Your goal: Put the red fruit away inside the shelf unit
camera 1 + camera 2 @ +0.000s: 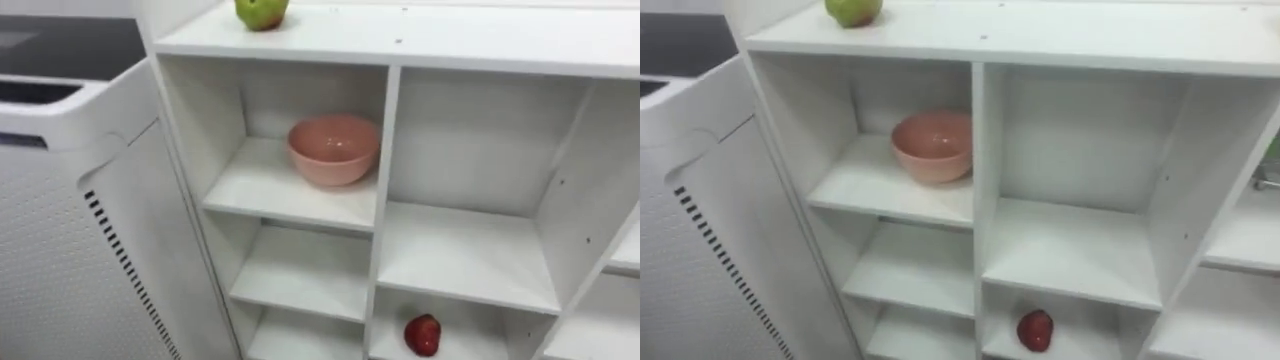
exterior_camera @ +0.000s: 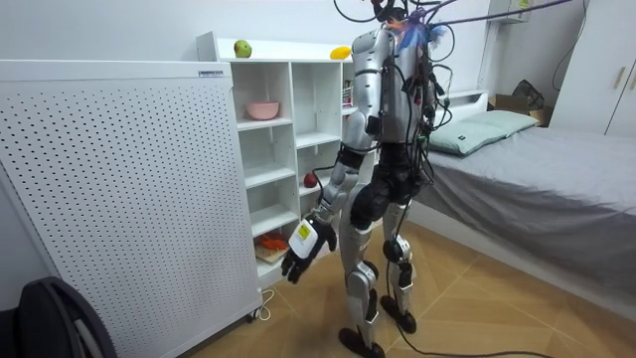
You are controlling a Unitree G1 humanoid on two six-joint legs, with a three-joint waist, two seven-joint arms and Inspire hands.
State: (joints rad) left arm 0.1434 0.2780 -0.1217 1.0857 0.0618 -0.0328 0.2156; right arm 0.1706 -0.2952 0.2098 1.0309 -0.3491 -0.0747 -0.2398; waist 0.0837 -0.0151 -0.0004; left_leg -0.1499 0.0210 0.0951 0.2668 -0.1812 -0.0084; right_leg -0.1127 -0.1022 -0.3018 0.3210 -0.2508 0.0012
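Observation:
A green apple [image 1: 262, 12] sits on top of the white shelf unit [image 1: 440, 40], near its left end. Below it, a pink bowl [image 1: 333, 150] rests on the upper left shelf. A red apple [image 1: 422, 334] lies low in the middle column. In the room view a yellow fruit [image 2: 341, 52] also lies on top of the unit. I stand facing the shelves. My left hand [image 2: 303, 249] hangs low by my thigh with relaxed fingers, holding nothing, well below and apart from the fruit.
A white perforated panel [image 2: 119, 189] stands against the shelf unit's left side. A bed [image 2: 537, 169] with a grey cover and a pillow lies to my right. A dark chair stands by the panel. Several shelf compartments hold nothing.

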